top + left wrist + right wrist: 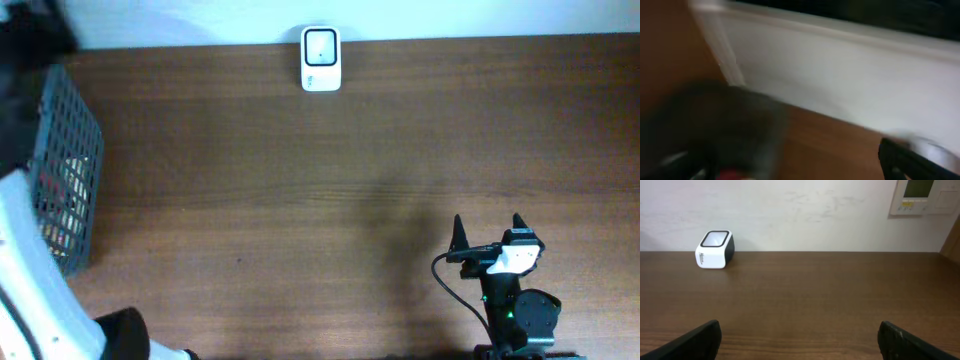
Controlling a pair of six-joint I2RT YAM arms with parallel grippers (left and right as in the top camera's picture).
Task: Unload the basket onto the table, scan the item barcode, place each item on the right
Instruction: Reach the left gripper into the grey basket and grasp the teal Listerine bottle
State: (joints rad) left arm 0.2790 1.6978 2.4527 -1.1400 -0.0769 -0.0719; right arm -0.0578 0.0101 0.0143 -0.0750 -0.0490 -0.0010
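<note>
The item (66,188), a pale-reddish shape, is lying inside the mesh basket (72,112) at the table's (300,200) left edge; the left claw (795,160), blurred but seemingly spread and empty, is hovering nearest it; the right claw (488,225) is gaping open, facing the scanner (320,60), well apart from the basket.

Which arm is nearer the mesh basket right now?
Left. The left arm runs alongside the basket at the left edge of the table; the right gripper sits far across, on the right side.
</note>
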